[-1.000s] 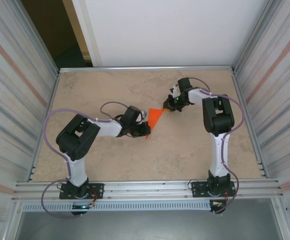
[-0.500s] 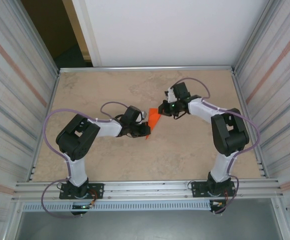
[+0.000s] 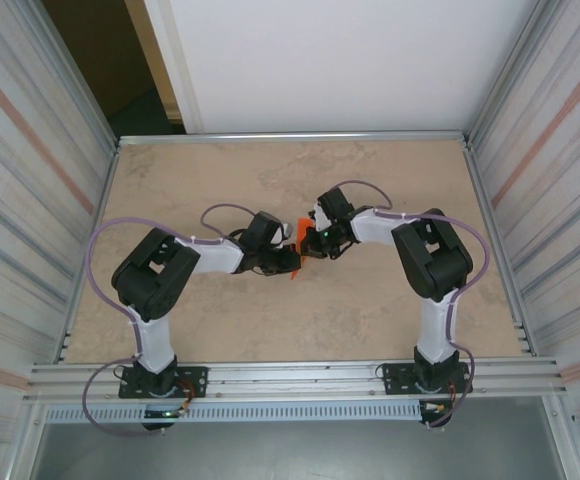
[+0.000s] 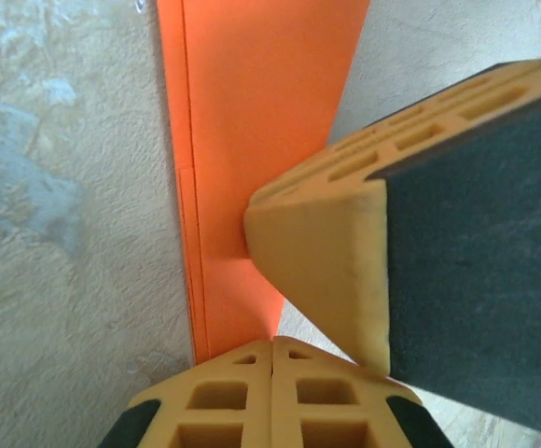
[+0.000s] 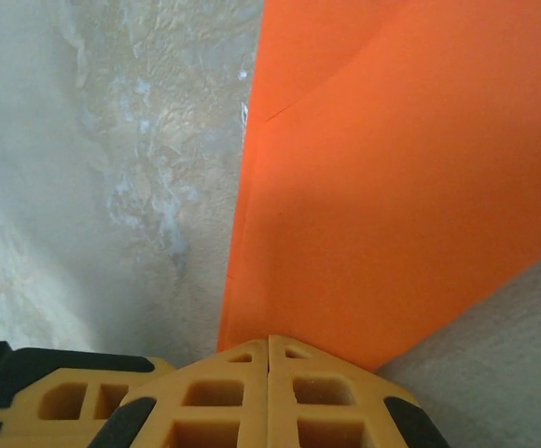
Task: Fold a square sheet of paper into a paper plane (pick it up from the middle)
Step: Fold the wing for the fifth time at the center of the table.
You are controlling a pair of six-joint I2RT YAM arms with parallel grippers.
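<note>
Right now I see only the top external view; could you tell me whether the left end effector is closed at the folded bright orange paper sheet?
Observer: Yes; the left end effector is shut, the folded bright orange paper sheet reaching its tips.
Operator: And the right one?
Observer: The right end effector is shut too, its tip over the paper's edge.
Operator: Any folds?
Observer: A diagonal crease runs from its left edge.

No legible text, no labels, no numbers — nothing readable anywhere
</note>
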